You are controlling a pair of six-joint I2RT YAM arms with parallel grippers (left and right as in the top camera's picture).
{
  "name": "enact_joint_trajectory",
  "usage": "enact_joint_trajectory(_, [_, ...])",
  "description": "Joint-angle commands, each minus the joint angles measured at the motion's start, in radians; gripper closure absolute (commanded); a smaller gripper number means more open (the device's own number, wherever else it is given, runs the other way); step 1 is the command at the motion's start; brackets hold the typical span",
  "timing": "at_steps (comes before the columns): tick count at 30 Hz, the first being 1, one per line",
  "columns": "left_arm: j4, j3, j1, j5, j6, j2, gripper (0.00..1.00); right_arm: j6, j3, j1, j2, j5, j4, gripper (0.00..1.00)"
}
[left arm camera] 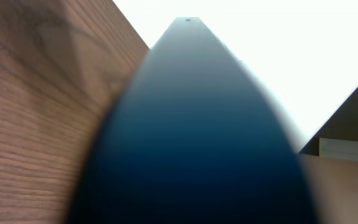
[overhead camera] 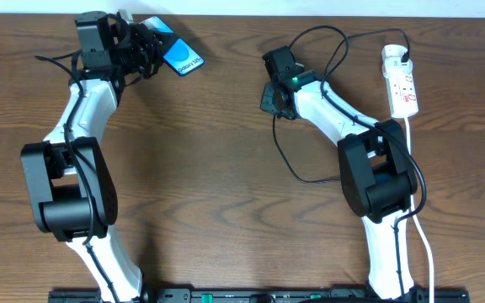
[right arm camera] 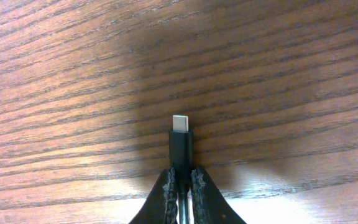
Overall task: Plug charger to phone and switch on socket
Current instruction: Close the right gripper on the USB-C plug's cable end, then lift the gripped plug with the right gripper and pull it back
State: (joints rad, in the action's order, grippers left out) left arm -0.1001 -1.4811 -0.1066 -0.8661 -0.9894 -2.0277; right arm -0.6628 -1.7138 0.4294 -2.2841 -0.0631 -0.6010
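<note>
Clamping phone (overhead camera: 182, 59) in left tool (overhead camera: 154, 44) at counter's (overhead camera: 226, 185) far left, likely steadying it for plugging. Pinching charger (right arm camera: 181, 143) behind its tip with right tool (right arm camera: 181, 180), leaving connector free. Socket (overhead camera: 402, 84) well apart, far right.

The desk (overhead camera: 226, 168) is brown wood with dark wavy lines. A thin white strip (overhead camera: 310, 7) shows past its far edge.
</note>
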Motion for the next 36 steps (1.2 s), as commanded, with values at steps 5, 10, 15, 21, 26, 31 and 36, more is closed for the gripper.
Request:
enact_joint_trajectory(5, [-0.005, -0.015, -0.002, -0.016, 0.021, 0.010, 0.93, -0.006, 0.008, -0.012, -0.035, 0.021, -0.007, 0.99])
enact_joint_trajectory(10, [-0.005, -0.015, -0.002, -0.016, 0.021, 0.010, 0.93, 0.006, 0.008, -0.014, -0.035, 0.017, -0.008, 0.99])
enact_joint_trajectory(15, [-0.005, -0.015, -0.002, -0.016, 0.021, 0.010, 0.93, 0.025, 0.007, -0.018, -0.035, 0.018, -0.007, 0.99])
enact_joint_trajectory(21, [-0.004, -0.015, -0.002, -0.016, 0.022, 0.010, 0.93, 0.026, 0.007, -0.018, -0.035, 0.022, -0.007, 0.89])
enact_joint_trajectory(26, [0.010, -0.015, -0.002, -0.016, 0.026, 0.010, 0.93, 0.025, 0.007, -0.018, -0.035, 0.022, -0.005, 0.85])
enact_joint_trajectory(31, [0.037, -0.015, -0.002, -0.016, 0.040, 0.010, 0.92, 0.025, 0.007, -0.018, -0.035, 0.022, -0.004, 0.99])
enact_joint_trajectory(36, [0.036, -0.015, -0.002, -0.016, 0.040, 0.010, 0.93, 0.025, 0.007, -0.018, -0.035, 0.021, 0.005, 0.99])
